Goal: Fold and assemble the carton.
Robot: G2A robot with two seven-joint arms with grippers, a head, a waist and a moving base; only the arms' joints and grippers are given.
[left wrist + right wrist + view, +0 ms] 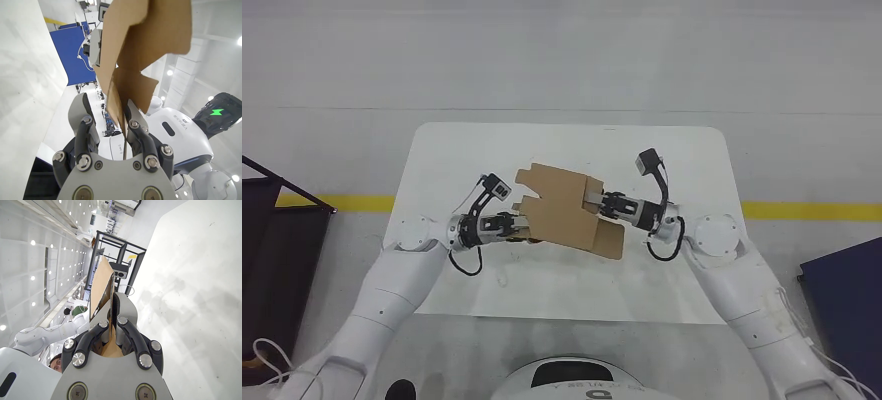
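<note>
1 carton (between 2 grippers)

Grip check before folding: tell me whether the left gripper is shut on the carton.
No: left gripper stands open, a gap between one finger and the carton.

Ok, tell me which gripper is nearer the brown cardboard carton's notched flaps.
Left. The left gripper is open around the brown cardboard carton right by its notched flaps; the right gripper is shut on the opposite end.
</note>
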